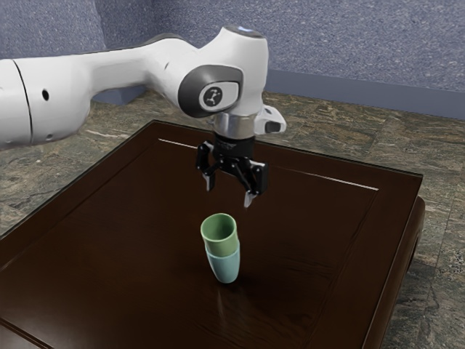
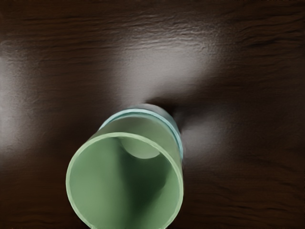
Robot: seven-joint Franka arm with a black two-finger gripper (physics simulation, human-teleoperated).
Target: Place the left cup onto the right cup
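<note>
A green cup sits nested in a light blue cup near the middle of the dark wooden table. Both stand upright, the green one slightly tilted. My gripper hangs a short way above the stack, open, with nothing between its fingers. In the wrist view I look down into the green cup, with the blue cup's rim showing around its far side.
The table has a raised rim along its edges. A stone floor surrounds it, and a blue-grey wall stands behind.
</note>
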